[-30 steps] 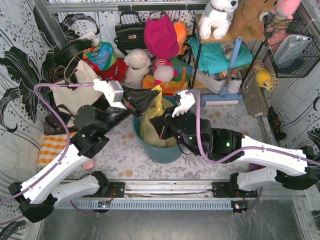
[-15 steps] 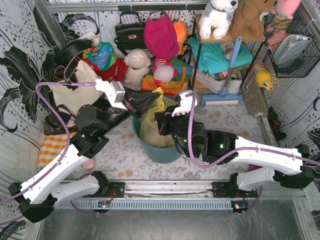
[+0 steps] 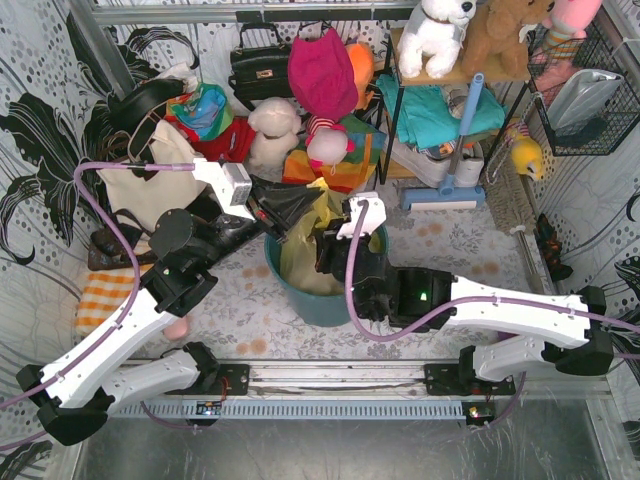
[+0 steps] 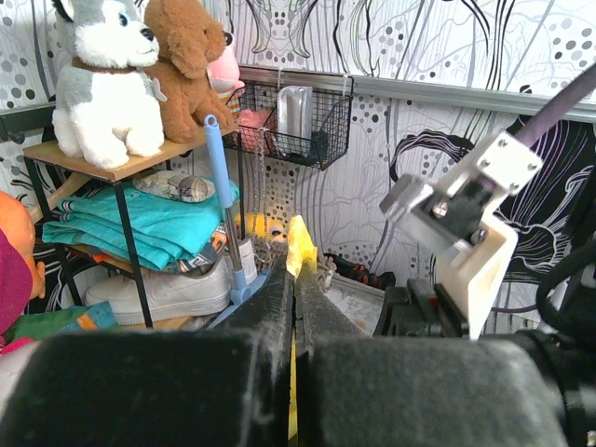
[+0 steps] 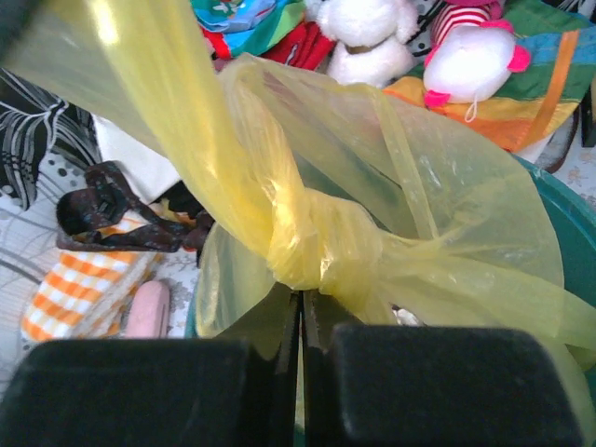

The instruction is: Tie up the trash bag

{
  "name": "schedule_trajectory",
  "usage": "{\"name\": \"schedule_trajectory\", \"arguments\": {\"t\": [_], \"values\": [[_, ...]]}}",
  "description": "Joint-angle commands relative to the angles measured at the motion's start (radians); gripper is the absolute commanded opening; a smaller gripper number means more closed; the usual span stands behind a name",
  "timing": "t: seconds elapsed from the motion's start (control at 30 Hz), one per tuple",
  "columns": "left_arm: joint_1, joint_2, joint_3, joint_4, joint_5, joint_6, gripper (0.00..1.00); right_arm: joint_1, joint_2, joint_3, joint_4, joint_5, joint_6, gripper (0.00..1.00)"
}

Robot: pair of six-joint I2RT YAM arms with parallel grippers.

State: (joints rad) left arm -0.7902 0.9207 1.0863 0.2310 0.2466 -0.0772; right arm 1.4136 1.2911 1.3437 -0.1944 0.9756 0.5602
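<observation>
The yellow-green trash bag [image 3: 300, 262] sits in the round teal bin [image 3: 315, 300] at the table's middle. Its top is drawn up into a twisted knot [image 5: 312, 247], seen close in the right wrist view. My left gripper [image 3: 305, 205] is shut on a strip of the bag [image 4: 300, 247] and holds it up above the bin's far left rim. My right gripper [image 3: 328, 245] is shut on bag plastic just below the knot [image 5: 300, 296], over the bin. The bag's plastic stretches between the two grippers.
Soft toys, handbags and a cream tote [image 3: 150, 185] crowd the back. A rack [image 3: 445, 120] with teal cloth, shoes and a blue-handled brush stands back right. An orange checked cloth [image 3: 100, 295] and a pink object [image 3: 176, 328] lie at the left.
My right gripper has moved down a little over the bin. The left arm has barely moved and still holds the strip up.
</observation>
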Motion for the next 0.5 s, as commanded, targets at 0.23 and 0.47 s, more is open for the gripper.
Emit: {"name": "schedule_trajectory", "arguments": {"t": [0.23, 0.47], "values": [[-0.001, -0.048, 0.016, -0.025, -0.018, -0.022, 0.45, 0.004, -0.05, -0.141, 0.268, 0.109, -0.083, 0.0], [-0.001, -0.144, 0.007, -0.138, -0.134, -0.114, 0.63, 0.004, -0.055, -0.139, 0.298, 0.09, -0.086, 0.0]]}}
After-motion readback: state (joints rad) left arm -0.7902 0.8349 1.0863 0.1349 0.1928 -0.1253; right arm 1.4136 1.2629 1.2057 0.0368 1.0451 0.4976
